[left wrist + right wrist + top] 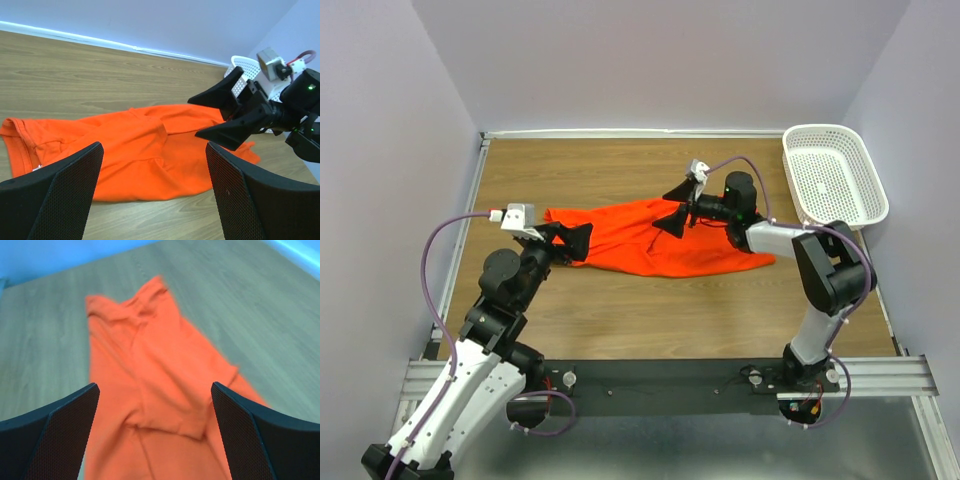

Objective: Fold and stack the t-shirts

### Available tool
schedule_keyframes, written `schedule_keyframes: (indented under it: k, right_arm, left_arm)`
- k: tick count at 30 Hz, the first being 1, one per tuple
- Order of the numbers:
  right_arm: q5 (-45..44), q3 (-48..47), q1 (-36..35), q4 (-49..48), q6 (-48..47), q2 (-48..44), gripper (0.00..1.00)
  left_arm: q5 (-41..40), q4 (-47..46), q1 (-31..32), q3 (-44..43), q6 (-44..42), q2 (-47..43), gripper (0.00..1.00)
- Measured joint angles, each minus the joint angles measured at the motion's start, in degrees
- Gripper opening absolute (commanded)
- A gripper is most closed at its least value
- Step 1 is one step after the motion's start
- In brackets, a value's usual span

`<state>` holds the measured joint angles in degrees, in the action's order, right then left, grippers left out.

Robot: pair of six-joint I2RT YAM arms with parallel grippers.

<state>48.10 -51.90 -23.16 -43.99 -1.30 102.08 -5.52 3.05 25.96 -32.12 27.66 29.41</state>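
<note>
One orange-red t-shirt lies crumpled and roughly flat in the middle of the wooden table; it also shows in the left wrist view and in the right wrist view. My left gripper is open and empty at the shirt's left end, well above it. My right gripper is open and empty, hovering over the shirt's upper right part. In the left wrist view the right gripper hangs above the cloth.
A white plastic lattice basket stands at the table's far right corner, also seen in the left wrist view. Grey walls close the table on three sides. Bare wood lies in front of the shirt.
</note>
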Motion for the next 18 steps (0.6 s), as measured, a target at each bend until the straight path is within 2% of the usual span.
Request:
schedule_keyframes:
  k: [4,9,18]
  right_arm:
    - [3.9,-6.9,-0.2,7.1,-0.2,4.6,1.00]
    - [3.3,-7.6,-0.1,8.2,-1.7,5.0,1.00]
    - [-5.5,-7.6,-2.5,8.7,-1.7,2.0,1.00]
  left_arm:
    - [-0.1,-0.2,0.0,0.0,0.0,0.1,0.91]
    - [-0.1,-2.1,0.0,1.1,0.3,0.2,0.93]
    - [-0.1,-9.3,0.0,3.5,0.8,2.7,0.93]
